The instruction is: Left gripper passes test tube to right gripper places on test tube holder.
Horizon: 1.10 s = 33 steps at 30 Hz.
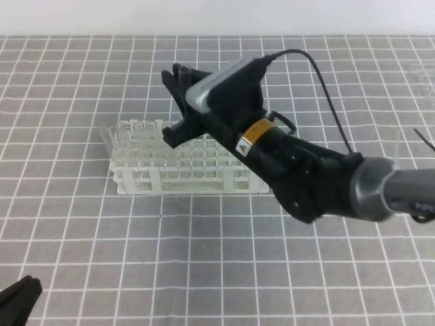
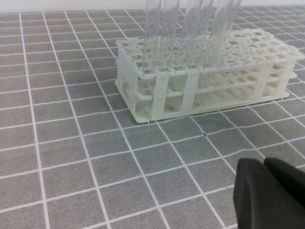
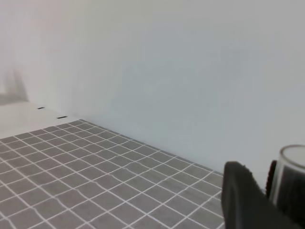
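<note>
At the near edge of the grey, white-gridded table (image 1: 204, 272), the black two-fingered left gripper (image 1: 19, 295) is seen only as a dark tip in the lower left corner of the exterior high view. In the left wrist view its fingers (image 2: 252, 191) appear pressed close together with nothing between them, though only their ends are shown.

Further back, the white plastic lattice test tube holder (image 1: 183, 178) stands on the table, with several clear tubes already upright in its left-hand holes.

Above the holder's rear edge, the black right gripper (image 1: 175, 102) under its silver-grey housing is held tilted, with the fingers pointing up and to the left. In the right wrist view, the rim of a slender clear test tube (image 3: 291, 183) is seen beside one dark finger (image 3: 240, 198), so the tube is judged to be pinched there; its lower length cannot be made out in the exterior view.

The hand-over is judged complete and insertion remains. Because the gripper is tilted, the tube could meet the lattice at an angle and jam or skid off a cell wall. The standing tubes could be struck if the descent is made too far left. The light holder could also be pushed along the table by a misaligned tip.
</note>
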Each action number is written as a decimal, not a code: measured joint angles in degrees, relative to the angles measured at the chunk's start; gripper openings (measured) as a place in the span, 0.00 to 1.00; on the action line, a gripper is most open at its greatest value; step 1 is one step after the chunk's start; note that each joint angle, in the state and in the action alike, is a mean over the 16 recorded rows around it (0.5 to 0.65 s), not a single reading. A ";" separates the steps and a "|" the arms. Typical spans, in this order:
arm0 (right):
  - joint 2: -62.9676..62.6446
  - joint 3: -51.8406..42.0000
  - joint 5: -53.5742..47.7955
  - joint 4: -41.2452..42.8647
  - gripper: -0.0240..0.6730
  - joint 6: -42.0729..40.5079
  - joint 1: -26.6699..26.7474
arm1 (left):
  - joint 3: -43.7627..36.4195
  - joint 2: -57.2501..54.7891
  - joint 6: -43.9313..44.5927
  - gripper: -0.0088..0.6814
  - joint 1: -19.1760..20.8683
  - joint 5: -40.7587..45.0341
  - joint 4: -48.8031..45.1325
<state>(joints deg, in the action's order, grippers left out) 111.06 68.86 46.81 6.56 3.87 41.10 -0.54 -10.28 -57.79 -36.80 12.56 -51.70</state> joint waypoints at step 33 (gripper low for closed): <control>4.33 3.73 -5.28 -1.80 0.05 3.35 -0.05 | 0.05 0.06 0.01 0.01 0.00 0.03 -0.03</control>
<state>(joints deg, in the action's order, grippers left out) 115.39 72.59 41.53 4.76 7.22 41.05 -0.49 -10.22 -57.78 -36.80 12.59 -51.74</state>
